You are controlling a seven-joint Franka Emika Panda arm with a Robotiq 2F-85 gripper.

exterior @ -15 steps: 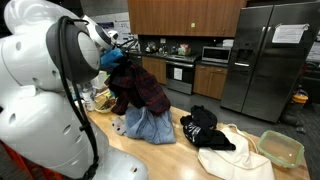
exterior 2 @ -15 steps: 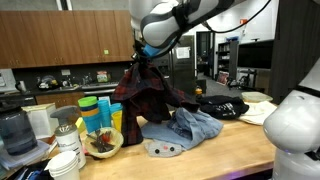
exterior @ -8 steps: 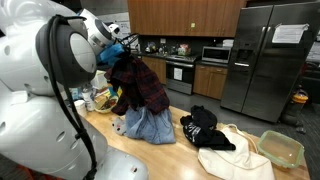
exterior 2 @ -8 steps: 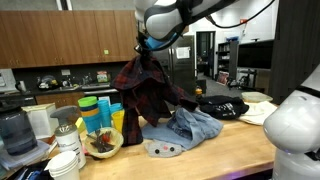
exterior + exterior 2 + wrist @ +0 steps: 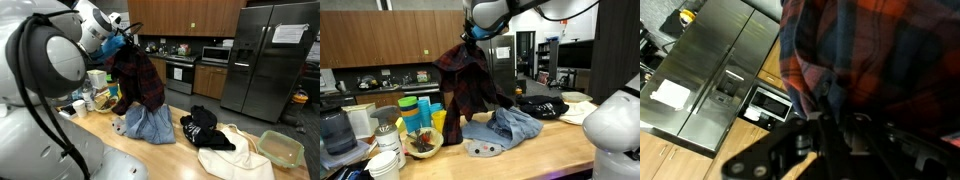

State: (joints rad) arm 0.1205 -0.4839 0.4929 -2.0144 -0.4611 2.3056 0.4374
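Plaid shirt (image 5: 470, 85): hanging in the air above the desk (image 5: 555, 150), lifted higher than a second ago.
Pincer (image 5: 472, 34): clenched on the shirt's top, risen since then.
Denim garment (image 5: 508, 127): unmoved on the desk, beneath the shirt's hem.

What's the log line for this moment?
gripper: shut on shirt | shirt: plaid, hanging above counter | blue cloth: lying on counter by shirt's hem
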